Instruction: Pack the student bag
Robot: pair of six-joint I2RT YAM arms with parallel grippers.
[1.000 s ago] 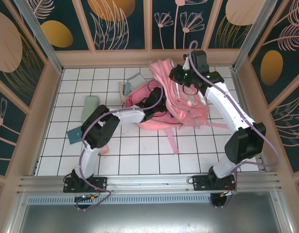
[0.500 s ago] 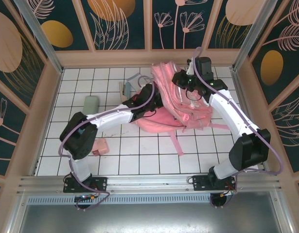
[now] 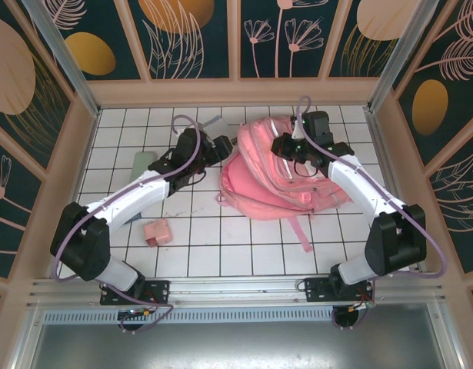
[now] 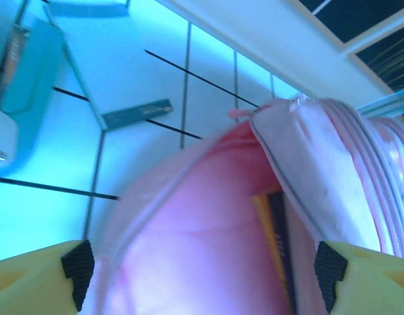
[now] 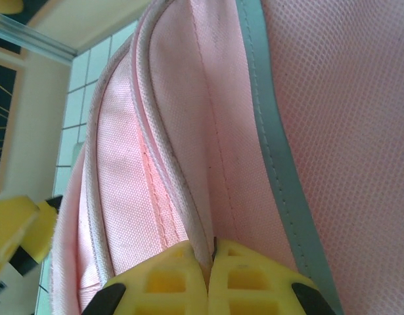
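Observation:
The student bag [image 3: 271, 184], a big soft pink backpack, lies at the centre right of the tiled floor. Its mouth faces left. My right gripper [image 3: 282, 146] is shut on a fold of the bag's upper rim; in the right wrist view the yellow fingers [image 5: 182, 275] pinch pink fabric [image 5: 156, 170] beside a pale grey strip [image 5: 274, 151]. My left gripper [image 3: 221, 150] stands open just left of the bag's mouth and holds nothing. In the left wrist view its pads [image 4: 77, 262] flank the bag's opening [image 4: 208, 249], where a yellow and black book [image 4: 275, 243] shows inside.
A small pink box [image 3: 157, 231] lies at the front left. A pale green case [image 3: 142, 164] sits by the left arm, and a grey item [image 3: 215, 124] lies near the back wall. A blue book [image 4: 24, 72] and a dark bar [image 4: 137, 113] lie to the left of the bag. A strap [image 3: 301, 231] trails forward.
My left gripper has drawn back leftward out of the bag's mouth and its jaws have opened. The bag has sagged flatter while the right gripper keeps its hold on the rim.

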